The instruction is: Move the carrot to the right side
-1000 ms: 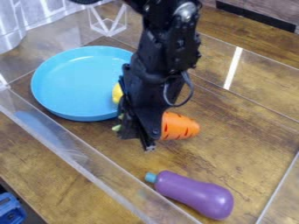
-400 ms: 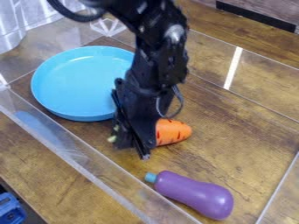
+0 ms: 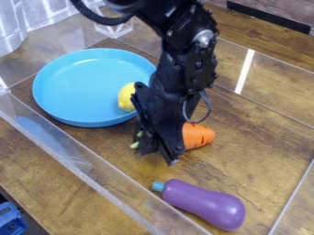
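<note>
Orange carrot (image 3: 199, 136) lies on the wooden surface (image 3: 263, 119), right of the blue plate (image 3: 68, 87), slightly further right than before. Tool (image 3: 164, 153) clenched, down against its left end. Lemon (image 3: 125, 95) now more exposed.

We note one robot arm (image 3: 186, 57), black all over, built of chunky rounded housings with a glossy finish that catches pale highlights near the top. A thin black cable (image 3: 197, 106) loops out beside the wrist. The gripper (image 3: 166, 156) is black too, a blocky body tapering to a narrow tip. Any screws or markings are too blurred for us to tell.
</note>
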Controlling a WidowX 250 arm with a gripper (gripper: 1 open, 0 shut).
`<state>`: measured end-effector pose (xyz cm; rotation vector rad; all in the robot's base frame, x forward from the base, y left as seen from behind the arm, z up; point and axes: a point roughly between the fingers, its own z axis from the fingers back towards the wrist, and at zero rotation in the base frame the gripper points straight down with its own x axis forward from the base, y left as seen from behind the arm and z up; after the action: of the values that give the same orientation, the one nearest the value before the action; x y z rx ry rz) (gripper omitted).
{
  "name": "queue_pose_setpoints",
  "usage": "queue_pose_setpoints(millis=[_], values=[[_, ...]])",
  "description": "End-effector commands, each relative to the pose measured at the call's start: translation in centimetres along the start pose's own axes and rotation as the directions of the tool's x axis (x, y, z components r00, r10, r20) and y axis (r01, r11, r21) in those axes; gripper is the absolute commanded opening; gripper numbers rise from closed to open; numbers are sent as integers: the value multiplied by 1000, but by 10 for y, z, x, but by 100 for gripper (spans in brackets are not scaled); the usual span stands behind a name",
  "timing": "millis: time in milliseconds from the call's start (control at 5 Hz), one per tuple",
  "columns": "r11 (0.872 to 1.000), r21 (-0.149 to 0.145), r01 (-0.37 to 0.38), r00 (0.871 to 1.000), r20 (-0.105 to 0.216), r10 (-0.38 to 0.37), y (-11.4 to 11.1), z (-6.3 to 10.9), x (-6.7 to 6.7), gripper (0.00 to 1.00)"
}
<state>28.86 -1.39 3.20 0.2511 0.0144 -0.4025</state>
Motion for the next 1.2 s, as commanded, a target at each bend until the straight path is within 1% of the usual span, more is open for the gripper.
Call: queue_pose_setpoints(millis=[0, 200, 400, 600, 1000], values=[[997, 0, -74, 996, 42, 74, 22, 14, 9, 0], [992, -17, -126, 991, 39, 127, 34, 16, 10, 0], [994, -32, -102, 993, 49, 103, 35, 11, 13, 0], [995, -59, -80, 995, 63, 84, 34, 7, 16, 0], [996, -91, -17, 996, 85, 24, 29, 4, 20, 0]])
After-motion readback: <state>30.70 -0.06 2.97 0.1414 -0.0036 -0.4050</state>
